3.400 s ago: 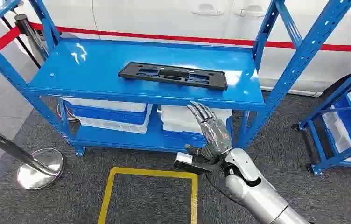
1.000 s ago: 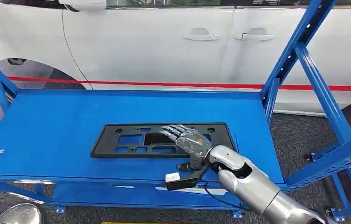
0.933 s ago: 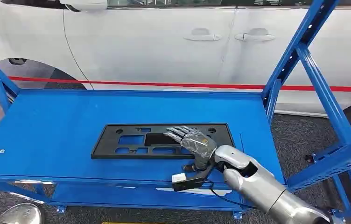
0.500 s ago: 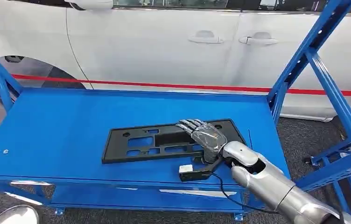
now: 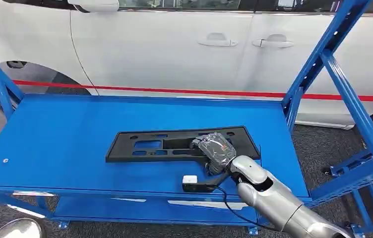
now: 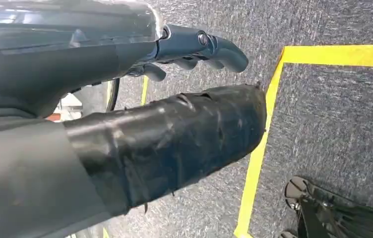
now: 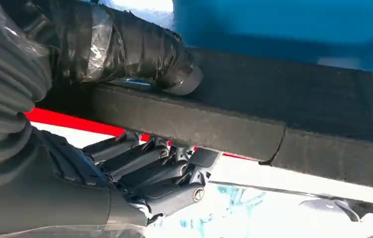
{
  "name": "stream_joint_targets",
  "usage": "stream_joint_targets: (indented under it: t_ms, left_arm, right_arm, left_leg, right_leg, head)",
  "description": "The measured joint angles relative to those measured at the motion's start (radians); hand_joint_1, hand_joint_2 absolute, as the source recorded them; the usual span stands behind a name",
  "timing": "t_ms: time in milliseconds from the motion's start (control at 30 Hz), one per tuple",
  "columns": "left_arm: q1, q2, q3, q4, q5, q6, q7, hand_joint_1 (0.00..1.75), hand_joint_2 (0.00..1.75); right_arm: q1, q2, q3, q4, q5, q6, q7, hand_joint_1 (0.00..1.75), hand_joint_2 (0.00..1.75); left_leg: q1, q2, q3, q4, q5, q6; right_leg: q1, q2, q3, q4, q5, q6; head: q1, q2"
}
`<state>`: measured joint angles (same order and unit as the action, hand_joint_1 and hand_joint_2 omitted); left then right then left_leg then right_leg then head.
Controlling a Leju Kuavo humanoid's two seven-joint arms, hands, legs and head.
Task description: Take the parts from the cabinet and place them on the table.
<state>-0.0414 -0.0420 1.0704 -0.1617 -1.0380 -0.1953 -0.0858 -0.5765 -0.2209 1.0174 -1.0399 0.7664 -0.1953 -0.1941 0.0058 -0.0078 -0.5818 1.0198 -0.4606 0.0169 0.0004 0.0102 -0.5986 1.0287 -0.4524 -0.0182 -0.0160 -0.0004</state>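
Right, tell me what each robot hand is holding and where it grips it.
The right robot hand grips the black plastic bracket at its near long edge toward the right end, thumb on one face, fingers on the other. The left robot hand holds nothing.

A white car (image 5: 174, 49) is standing beyond the robot hand (image 5: 216, 150), a red stripe (image 5: 125, 90) running along its lower doors. Grey carpet (image 6: 323, 124) is lying below, yellow floor tape (image 6: 261, 148) crossing it.
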Motion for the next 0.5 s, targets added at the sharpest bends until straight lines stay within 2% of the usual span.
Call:
stream_joint_targets:
  t_ms: [233, 267, 500]
  left_arm:
    - [0.000, -0.001, 0.010, 0.000, 0.004, -0.003, -0.007, 0.00, 0.00]
    - [0.000, -0.002, 0.011, 0.000, 0.007, -0.006, -0.010, 0.00, 1.75]
    - [0.000, -0.002, 0.031, 0.000, 0.027, -0.038, -0.026, 0.00, 1.75]
  right_arm:
    - [0.014, 0.006, -0.027, -0.006, 0.018, -0.051, -0.028, 1.75, 1.75]
    - [0.016, 0.006, -0.029, -0.009, 0.020, -0.057, -0.028, 1.75, 1.75]
    - [0.034, 0.006, -0.053, -0.031, 0.018, -0.087, -0.047, 1.75, 1.75]
  left_leg:
    - [0.001, 0.000, 0.001, 0.000, 0.001, -0.001]
    - [0.001, 0.000, 0.001, 0.000, 0.001, -0.001]
    - [0.003, 0.000, 0.001, 0.000, 0.002, 0.000]
  right_leg:
    - [0.003, 0.000, 0.000, 0.001, 0.000, 0.000]
    - [0.003, 0.000, 0.000, 0.002, 0.000, 0.000]
    - [0.003, 0.000, 0.000, 0.002, 0.001, -0.001]
  head:
    - [0.000, 0.000]
    - [0.000, 0.000]
    - [0.000, 0.000]
